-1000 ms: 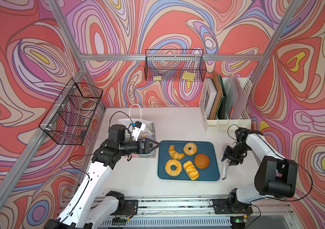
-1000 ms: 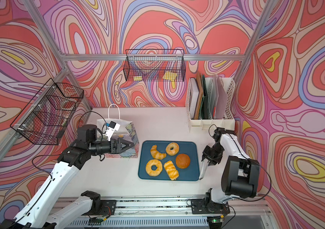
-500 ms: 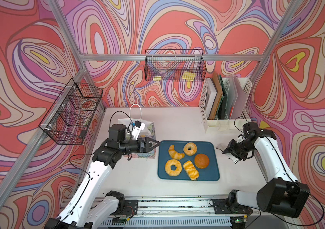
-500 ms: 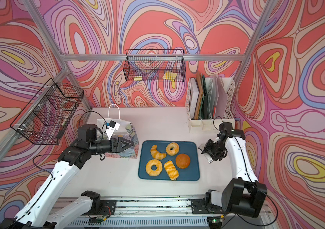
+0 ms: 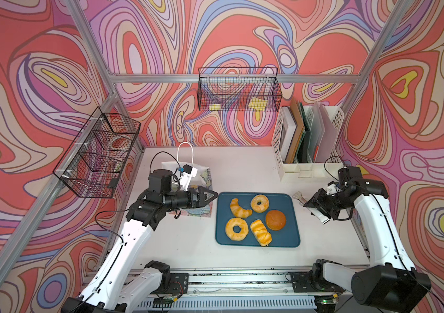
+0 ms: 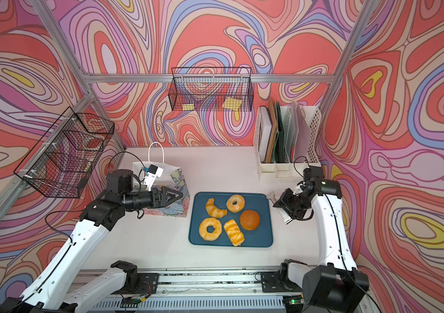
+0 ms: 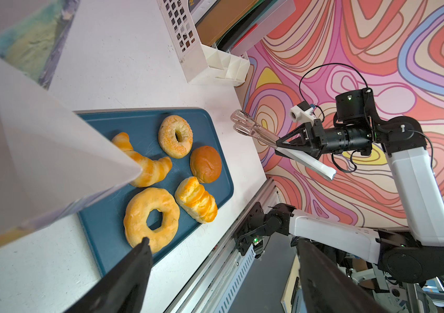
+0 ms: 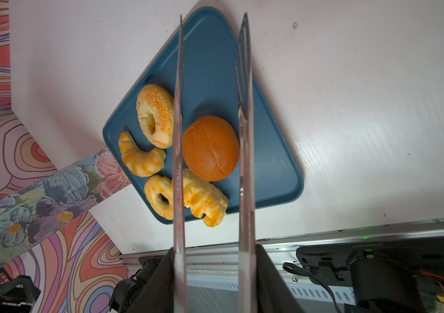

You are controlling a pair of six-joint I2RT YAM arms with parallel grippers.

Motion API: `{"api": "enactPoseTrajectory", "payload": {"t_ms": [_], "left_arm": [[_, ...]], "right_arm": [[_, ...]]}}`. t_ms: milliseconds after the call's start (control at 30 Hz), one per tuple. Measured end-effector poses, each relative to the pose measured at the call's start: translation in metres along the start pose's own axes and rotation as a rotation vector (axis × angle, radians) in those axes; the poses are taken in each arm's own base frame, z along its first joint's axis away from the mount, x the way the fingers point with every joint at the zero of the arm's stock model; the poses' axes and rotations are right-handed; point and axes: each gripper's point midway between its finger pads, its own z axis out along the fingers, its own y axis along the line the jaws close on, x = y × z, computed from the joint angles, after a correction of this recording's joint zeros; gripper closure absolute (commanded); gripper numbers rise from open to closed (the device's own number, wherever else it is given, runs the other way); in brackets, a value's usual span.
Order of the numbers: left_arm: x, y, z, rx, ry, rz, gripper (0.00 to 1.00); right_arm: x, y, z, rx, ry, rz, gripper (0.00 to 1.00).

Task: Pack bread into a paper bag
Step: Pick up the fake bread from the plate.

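Observation:
The bread lies on a blue tray: a croissant, a sugared doughnut, a round brown bun, a plain doughnut and a twisted roll. The flowered paper bag stands upright left of the tray. My left gripper reaches across the bag's mouth, open, nothing between its fingers. My right gripper hangs right of the tray, shut on metal tongs. In the right wrist view the tongs' arms frame the bun from above, apart from it.
A white perforated file rack with folders stands at the back right. Black wire baskets hang on the back wall and the left wall. Frame posts border the table; a metal rail runs along its front edge.
My right arm has risen from the table's right edge and swung the tongs from pointing down to pointing at the tray. The left arm and the bread have not moved.

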Motion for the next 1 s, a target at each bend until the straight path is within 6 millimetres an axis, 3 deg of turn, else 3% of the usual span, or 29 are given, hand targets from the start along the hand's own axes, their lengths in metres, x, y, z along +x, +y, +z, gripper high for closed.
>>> {"api": "enactPoseTrajectory", "payload": {"t_ms": [367,600,1000], "left_arm": [[-0.004,0.002,0.001,-0.010,-0.015,-0.010,0.11],[-0.007,0.007,0.004,-0.029,-0.017,-0.018,0.11],[-0.012,0.004,0.001,-0.034,-0.033,-0.006,0.11]], "right_arm": [[0.035,0.017,-0.015,-0.104,0.082,-0.009,0.57],[0.062,0.015,-0.019,-0.095,0.152,-0.028,0.56],[0.077,0.010,-0.016,-0.058,0.202,-0.056,0.56]]}}
